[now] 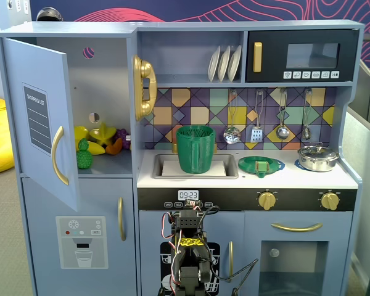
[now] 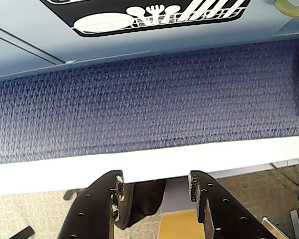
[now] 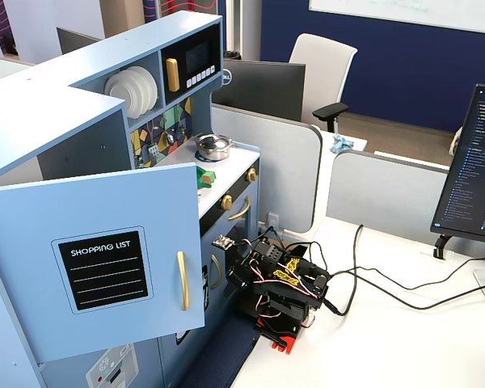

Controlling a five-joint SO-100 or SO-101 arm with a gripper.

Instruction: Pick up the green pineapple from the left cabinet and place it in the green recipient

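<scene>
Green pineapple (image 1: 84, 155) on shelf of open left cabinet (image 1: 39, 117), green recipient (image 1: 195, 148) in sink, gripper (image 2: 157, 185) low, jaws apart, holding nothing.

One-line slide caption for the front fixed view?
Left cabinet door open, green pineapple on its shelf, green recipient in the sink, arm folded low below the counter.

Open-plan office, cubicle partitions (image 3: 275, 153), monitor (image 3: 473, 174), swivel chair (image 3: 323, 73), toy kitchen (image 3: 145, 162)
</scene>
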